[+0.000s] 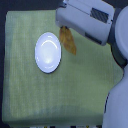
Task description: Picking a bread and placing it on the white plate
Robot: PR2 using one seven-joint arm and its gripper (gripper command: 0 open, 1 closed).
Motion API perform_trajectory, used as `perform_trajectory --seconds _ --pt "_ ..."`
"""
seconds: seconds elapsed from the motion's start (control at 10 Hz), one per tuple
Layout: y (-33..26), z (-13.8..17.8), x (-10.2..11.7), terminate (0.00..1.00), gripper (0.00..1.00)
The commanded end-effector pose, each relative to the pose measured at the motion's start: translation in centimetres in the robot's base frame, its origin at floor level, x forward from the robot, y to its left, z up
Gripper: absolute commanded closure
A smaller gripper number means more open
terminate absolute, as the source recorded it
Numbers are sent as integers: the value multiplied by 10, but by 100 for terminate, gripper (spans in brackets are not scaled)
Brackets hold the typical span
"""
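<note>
The white plate (48, 52) lies on the green cloth, left of centre in the exterior view, with nothing on it. The bread (68, 41), a golden-brown oval roll, sits just off the plate's right rim, its upper end hidden under the robot arm. The arm's white and grey gripper reaches in from the upper right and ends right above the bread. The gripper itself is in view, but its fingers do not show.
A light green cloth (45, 95) covers the table, dark floor showing past its left and top edges. The robot's white body (118, 95) fills the right side of the exterior view.
</note>
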Motion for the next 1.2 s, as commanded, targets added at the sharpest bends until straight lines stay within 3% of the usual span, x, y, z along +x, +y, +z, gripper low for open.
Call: perform_trajectory --seconds 0.0,0.1,0.4,0.7,1.1 --pt "116 -8 -27 0 100" --pt "143 -20 -44 0 100" --pt "158 -36 -60 0 100" --pt "158 -41 -59 0 100" --pt "151 -50 -40 0 100"
